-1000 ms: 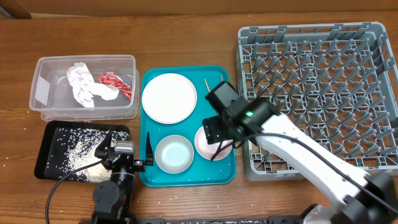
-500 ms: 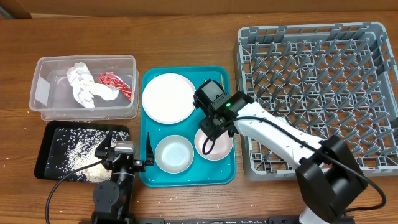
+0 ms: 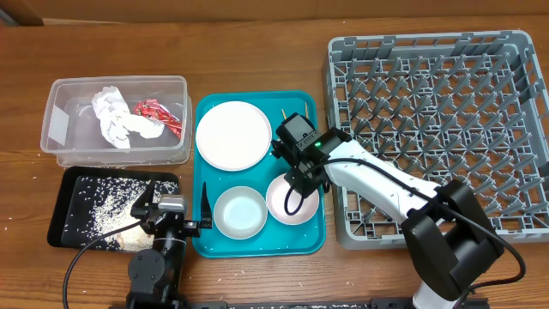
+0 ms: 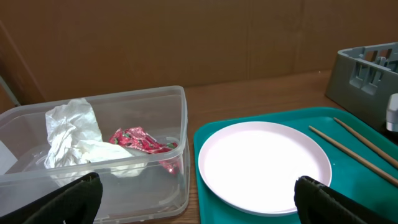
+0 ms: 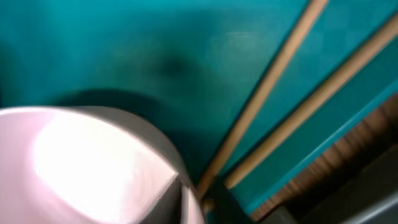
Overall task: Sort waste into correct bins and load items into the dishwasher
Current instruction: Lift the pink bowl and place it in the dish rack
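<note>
Chopsticks (image 5: 265, 87) lie just beneath the right end effector (image 3: 301, 174).

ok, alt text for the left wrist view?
A white plate sits on a teal tray, two chopsticks beside it on the right. Left of the tray, a clear tub holds a crumpled napkin and red wrapper.

Right tool (image 3: 298, 182) reaches down; left tool (image 4: 199, 196) gapes.

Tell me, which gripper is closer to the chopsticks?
Right. The right gripper hovers close over the chopsticks on the tray; the left gripper sits off its left edge, well away.
</note>
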